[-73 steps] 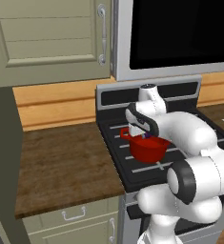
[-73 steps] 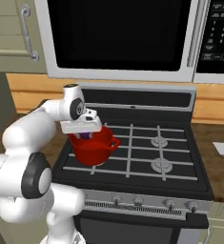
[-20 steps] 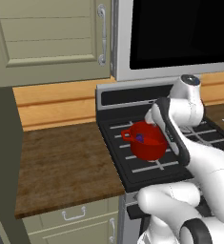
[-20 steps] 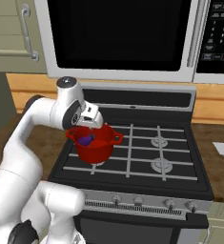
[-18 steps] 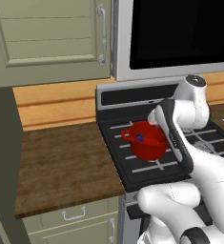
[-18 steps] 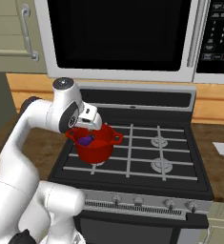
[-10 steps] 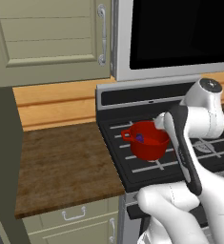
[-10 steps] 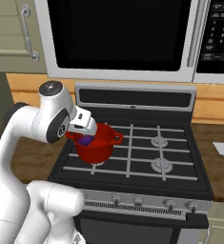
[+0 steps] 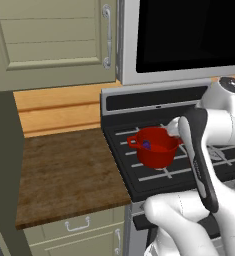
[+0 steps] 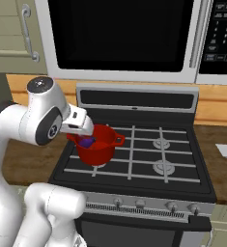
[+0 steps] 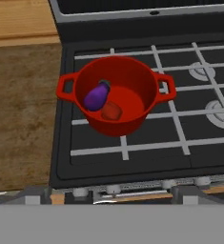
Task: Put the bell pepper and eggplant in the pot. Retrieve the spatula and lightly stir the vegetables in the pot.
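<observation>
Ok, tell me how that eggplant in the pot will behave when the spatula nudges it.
The eggplant looks rounded and glossy, so it would probably roll or slide rather than stay put. It leans against the inner wall of the pot, which should stop it escaping. It looks small beside the pot, so likely light.

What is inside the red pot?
Inside the pot lie the purple eggplant and, beside it on the bottom, a red lump that looks like the bell pepper. The eggplant covers a bit of the pot's bottom beneath it.
</observation>
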Motion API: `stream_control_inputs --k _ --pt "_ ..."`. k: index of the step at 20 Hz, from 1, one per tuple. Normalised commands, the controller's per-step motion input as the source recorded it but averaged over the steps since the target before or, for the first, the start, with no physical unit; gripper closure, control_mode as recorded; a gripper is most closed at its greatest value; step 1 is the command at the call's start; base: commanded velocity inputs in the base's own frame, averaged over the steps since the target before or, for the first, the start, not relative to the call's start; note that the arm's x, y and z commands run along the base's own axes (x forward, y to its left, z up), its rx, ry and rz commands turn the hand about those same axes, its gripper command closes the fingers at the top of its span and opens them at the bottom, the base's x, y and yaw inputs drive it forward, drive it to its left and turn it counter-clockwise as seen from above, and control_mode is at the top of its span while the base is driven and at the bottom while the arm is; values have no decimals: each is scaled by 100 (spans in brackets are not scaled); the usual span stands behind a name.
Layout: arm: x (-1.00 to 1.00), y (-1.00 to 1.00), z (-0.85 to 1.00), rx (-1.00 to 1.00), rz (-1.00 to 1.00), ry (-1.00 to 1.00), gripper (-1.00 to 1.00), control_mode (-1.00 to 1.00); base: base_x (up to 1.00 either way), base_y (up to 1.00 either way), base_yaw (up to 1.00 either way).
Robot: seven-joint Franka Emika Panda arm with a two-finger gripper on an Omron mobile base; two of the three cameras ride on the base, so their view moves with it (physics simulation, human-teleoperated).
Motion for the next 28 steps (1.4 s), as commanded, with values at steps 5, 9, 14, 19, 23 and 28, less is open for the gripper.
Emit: stream_control_inputs --k 5,9,14,19,23,28 --pt "-41 3 54 -5 0 0 -100 -100 0 0 0" --pt "-13 0 19 -1 0 0 -100 -100 0 0 0" --pt "0 0 0 0 0 0 -100 -100 0 0 0" --pt "0 0 0 0 0 0 -100 100 0 -24 0" --pt "0 0 0 0 0 0 -100 100 0 -91 0" --pt "0 0 0 0 0 0 -100 100 0 -92 0"
